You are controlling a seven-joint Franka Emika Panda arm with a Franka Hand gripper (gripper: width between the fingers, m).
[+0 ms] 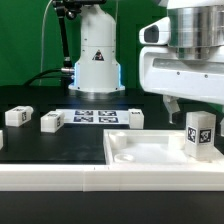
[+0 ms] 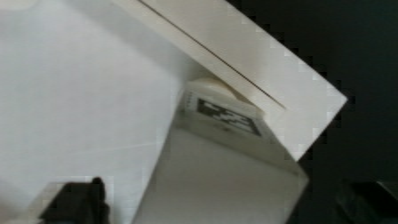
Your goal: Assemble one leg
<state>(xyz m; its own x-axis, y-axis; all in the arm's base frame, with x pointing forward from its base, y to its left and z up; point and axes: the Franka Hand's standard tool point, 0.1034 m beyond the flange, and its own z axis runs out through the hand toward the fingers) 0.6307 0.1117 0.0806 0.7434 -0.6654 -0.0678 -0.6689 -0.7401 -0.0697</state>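
1. The leg [image 1: 198, 133] stands upright on the tray [image 1: 140, 158], at the exterior view's right, near the gripper [image 1: 174, 105].
2. Probably light, stiff, slick plastic; pinch its flat sides.
3. I cannot tell how wide the gripper is.

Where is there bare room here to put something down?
Bare: the black table in front of the three loose legs, and the white tray middle. Crowded: the row of legs around the marker board, and the tray's end on the exterior view's right, where a leg stands near the gripper.
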